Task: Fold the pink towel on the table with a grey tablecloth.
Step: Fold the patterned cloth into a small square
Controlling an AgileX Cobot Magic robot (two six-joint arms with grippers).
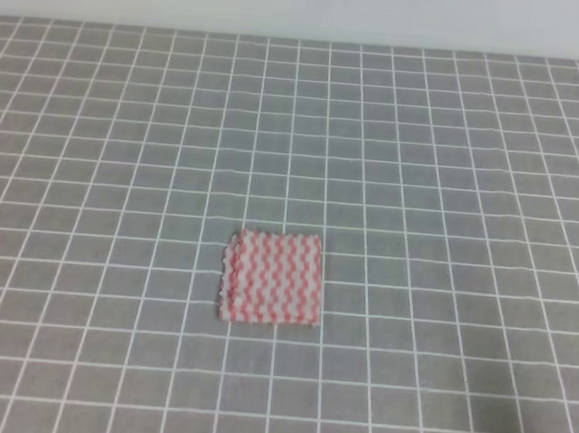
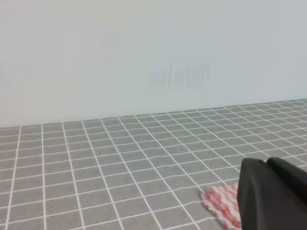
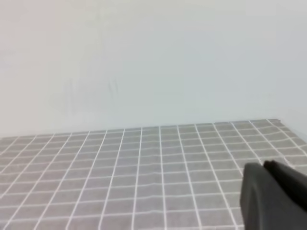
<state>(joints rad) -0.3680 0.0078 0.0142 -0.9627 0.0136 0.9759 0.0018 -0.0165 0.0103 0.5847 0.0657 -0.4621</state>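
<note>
Pink towel [image 1: 272,277] lower centre on table [image 1: 454,169]: thin, limp, light; take by corner. End effector states: cannot tell.

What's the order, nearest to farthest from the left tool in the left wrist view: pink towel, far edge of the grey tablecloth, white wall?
1. Pink towel, lower right, partly hidden behind the left tool.
2. Far edge of the grey tablecloth, across the middle.
3. White wall, rising behind that edge, filling the top.
</note>
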